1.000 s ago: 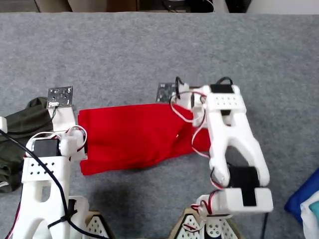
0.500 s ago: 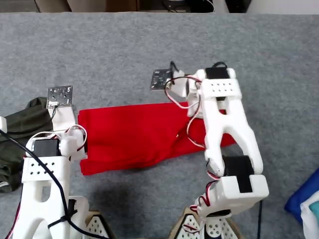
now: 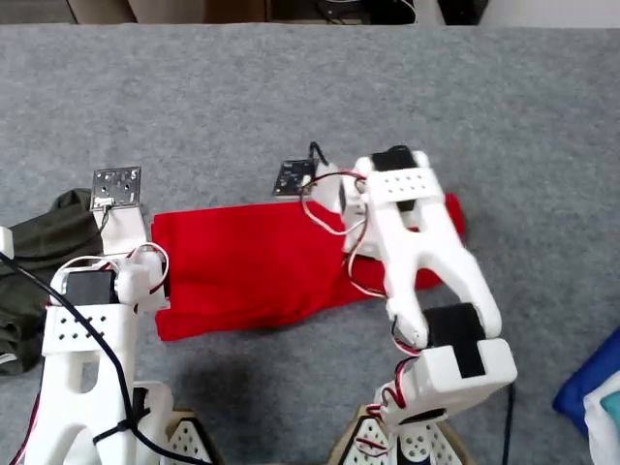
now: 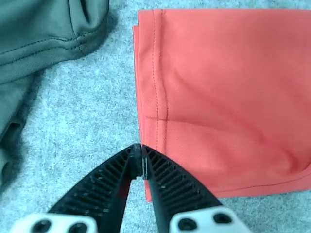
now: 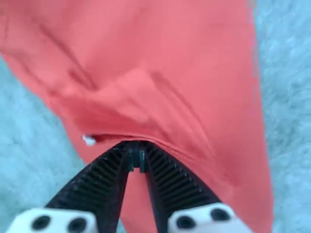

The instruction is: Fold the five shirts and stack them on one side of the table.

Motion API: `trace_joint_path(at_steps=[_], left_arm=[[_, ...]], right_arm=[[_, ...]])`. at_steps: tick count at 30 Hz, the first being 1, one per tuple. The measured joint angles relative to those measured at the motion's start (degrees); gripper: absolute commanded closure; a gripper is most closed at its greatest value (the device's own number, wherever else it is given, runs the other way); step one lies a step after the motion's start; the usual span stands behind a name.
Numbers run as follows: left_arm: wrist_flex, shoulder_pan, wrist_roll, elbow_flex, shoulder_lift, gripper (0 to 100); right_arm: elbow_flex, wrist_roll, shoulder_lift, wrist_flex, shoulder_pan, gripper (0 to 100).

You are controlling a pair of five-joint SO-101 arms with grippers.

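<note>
Grey felt-like table point(image 3: 291, 87). Red shirt point(image 3: 252, 262) lies mid-table, folded into a long flat band of thin smooth knit with a double-stitched hem along its left end. Left gripper point(image 4: 142, 162): ribbed black fingers pressed together above that hem edge. Right gripper point(image 5: 135, 160): fingers together, moving over a raised ridge of the red fabric in its right half, with creases ahead of the tips. Crumpled dark green shirt point(image 3: 39, 252) sits just left of the red one, a grey gap between them. Blue cloth point(image 3: 596, 383) at the table's right edge.
</note>
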Motion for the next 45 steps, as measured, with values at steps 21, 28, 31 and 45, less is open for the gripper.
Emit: trace_joint_path(at_steps=[21, 28, 31, 45], left_arm=[[0.0, -3.0, -0.1, -1.7, 0.0, 98], [1.3, -4.0, 0.8, -9.6, 6.1, 96], [1.3, -4.1, 1.9, -13.5, 14.2, 92], [4.7, -4.5, 7.1, -34.1, 57.4, 78]], right_arm=[[-12.4, -3.1, -2.5, 4.9, 0.4, 99.3], [-19.6, -8.0, -9.7, 15.2, 3.4, 99.3], [-19.7, -8.4, -11.3, 17.1, 6.1, 99.3], [-19.7, -6.5, -14.1, 17.6, 16.8, 99.3]])
